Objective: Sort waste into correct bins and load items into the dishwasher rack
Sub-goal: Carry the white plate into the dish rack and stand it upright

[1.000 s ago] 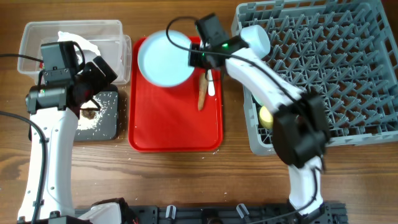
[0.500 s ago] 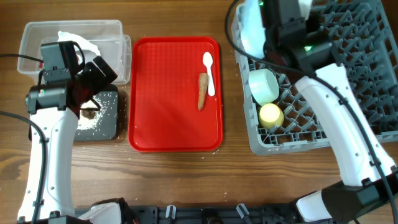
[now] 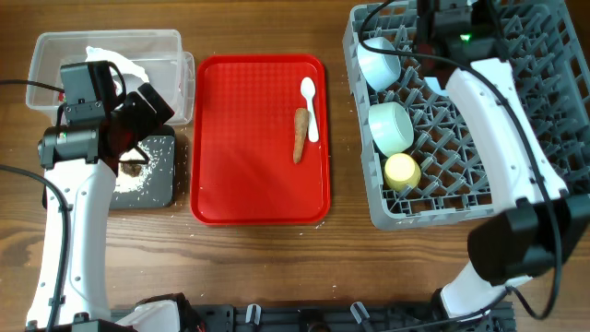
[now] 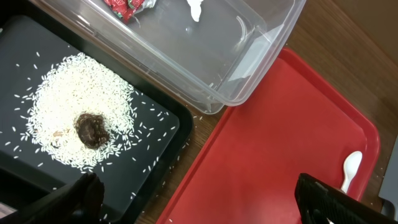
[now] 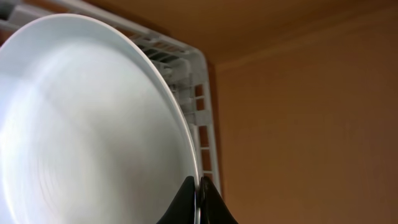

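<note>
Right pincer (image 5: 196, 188) shifted deeper over dishwasher rack (image 3: 553, 111), clamped on rim of pale blue plate (image 5: 93, 124), plate spreading up-left from its tips

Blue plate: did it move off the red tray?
Yes. In the overhead view the plate left the red tray, going right to above the upper middle of the grey rack, its rim in the right gripper.

- plate (image 5: 93, 124): pale, held above rack (image 3: 562, 83)
- bowl (image 3: 390, 127), yellow cup (image 3: 402, 171): in rack
- spoon (image 3: 310, 106), stick (image 3: 300, 135): side by side on red tray (image 3: 249, 175)
- wrapper (image 4: 127, 6), tissue (image 3: 106, 57): in tub (image 3: 46, 55)
- rice (image 4: 62, 118), lump (image 4: 91, 129): on black tray (image 4: 158, 124)
</note>
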